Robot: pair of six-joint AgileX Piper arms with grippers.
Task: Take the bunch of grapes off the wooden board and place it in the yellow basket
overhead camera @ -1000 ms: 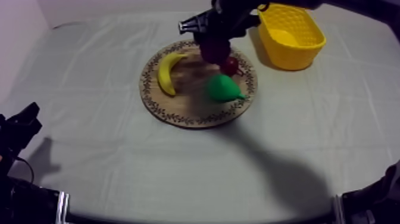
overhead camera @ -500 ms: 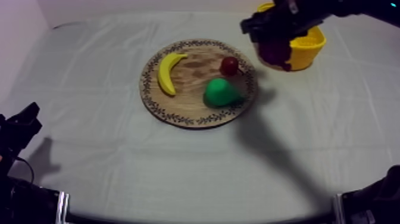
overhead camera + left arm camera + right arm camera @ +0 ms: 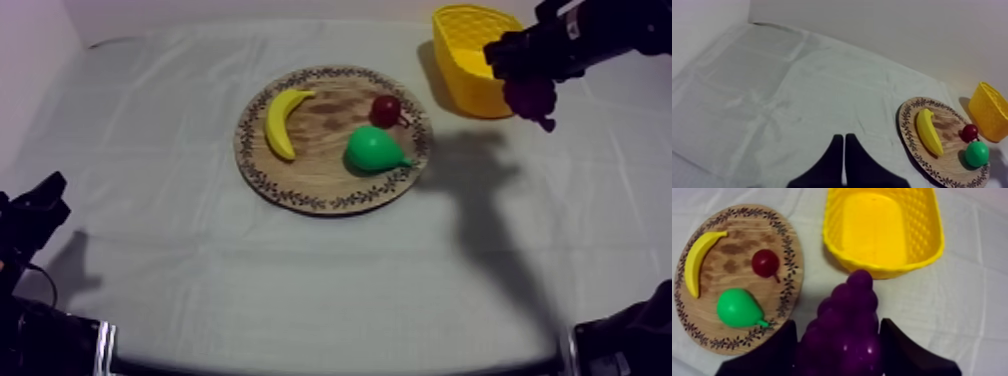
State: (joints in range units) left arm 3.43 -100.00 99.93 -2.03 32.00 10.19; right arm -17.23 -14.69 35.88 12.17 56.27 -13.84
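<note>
Our right gripper is clamped on the bunch of grapes, which hangs at the upper right of the top view, off the wooden board and just beside the yellow basket, not yet over it. We judge it a light, stiff, lumpy toy with glossy beads; a grip across its broad middle seems safest. Our left gripper rests with fingers together, holding nothing.

In the top view the right arm covers the yellow basket's right side, and the bunch of grapes is a dark blur at the right end effector. The right wrist view's edge cuts off the bunch's base. The left wrist view's edge clips the basket.
</note>
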